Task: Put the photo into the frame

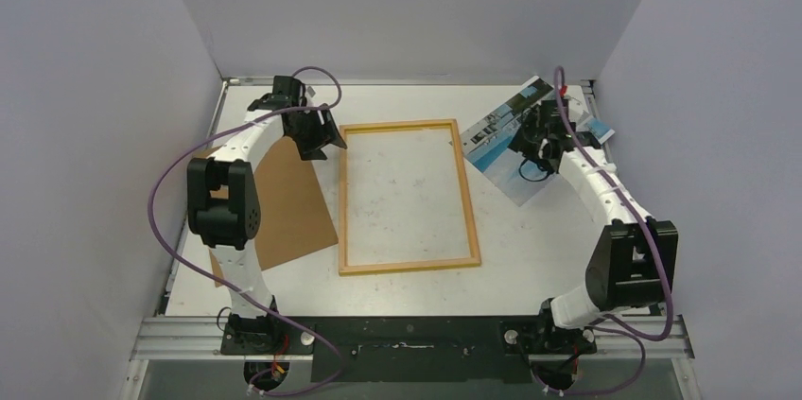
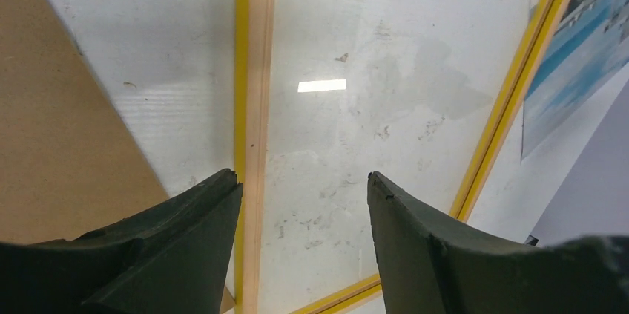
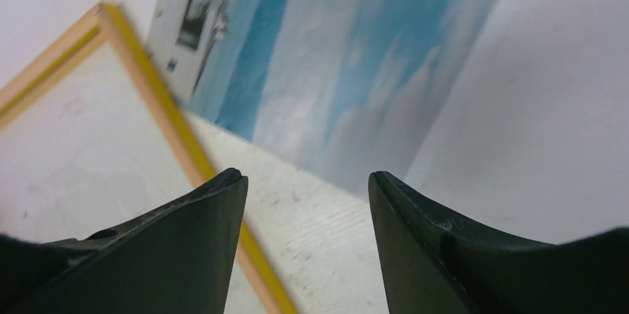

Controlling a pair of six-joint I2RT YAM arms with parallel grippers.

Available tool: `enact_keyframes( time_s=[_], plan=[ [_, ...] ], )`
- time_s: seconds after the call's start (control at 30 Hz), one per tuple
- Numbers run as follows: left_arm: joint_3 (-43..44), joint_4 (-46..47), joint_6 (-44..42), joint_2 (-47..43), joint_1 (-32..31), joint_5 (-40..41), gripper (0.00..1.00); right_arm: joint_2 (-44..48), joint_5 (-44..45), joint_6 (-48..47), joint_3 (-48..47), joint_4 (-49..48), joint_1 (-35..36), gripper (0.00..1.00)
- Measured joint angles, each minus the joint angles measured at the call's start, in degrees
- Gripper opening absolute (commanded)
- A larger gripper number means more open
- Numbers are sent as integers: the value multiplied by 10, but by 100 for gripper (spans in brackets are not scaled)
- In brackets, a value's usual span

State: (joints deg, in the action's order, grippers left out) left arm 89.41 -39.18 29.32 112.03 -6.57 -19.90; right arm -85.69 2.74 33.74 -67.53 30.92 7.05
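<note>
The frame (image 1: 468,194) lies flat mid-table with its light-wood back up and yellow showing along its edges (image 2: 252,69) (image 3: 152,80). The photo (image 1: 494,130), a white building with blue sky and water, sits at the back right by the wall; it also appears in both wrist views (image 3: 334,54) (image 2: 575,61). My left gripper (image 1: 322,145) hovers over the frame's far-left corner, open and empty (image 2: 304,180). Above the photo, my right gripper (image 1: 528,147) stands open with nothing between its fingers (image 3: 305,177).
A plain brown backing board (image 1: 288,201) (image 2: 59,113) lies left of the frame, partly under the left arm. Grey walls close in the table on the left, back and right. The arms' bases sit on a rail at the near edge.
</note>
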Motion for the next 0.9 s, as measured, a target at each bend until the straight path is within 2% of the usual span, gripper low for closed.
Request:
enact_keyframes(
  time_s=[0.2,0.37,0.5,0.63,0.77,0.9],
  plan=[
    [0,2,4,-7,-6,-23,61,-34,49,25,-7,-1,-129,66],
    [0,2,7,-7,-16,-48,62,-114,62,28,-50,0,-184,68],
    [4,3,14,-6,-25,-71,62,-164,5,38,-64,-8,-221,68],
    [39,30,28,4,-53,-97,61,-175,-61,62,-46,-15,-254,67],
    [101,92,43,43,-108,-119,61,-171,-97,94,-13,-35,-268,65],
    [194,151,64,122,-180,-137,61,-144,-127,134,72,-69,-273,63]
  ],
)
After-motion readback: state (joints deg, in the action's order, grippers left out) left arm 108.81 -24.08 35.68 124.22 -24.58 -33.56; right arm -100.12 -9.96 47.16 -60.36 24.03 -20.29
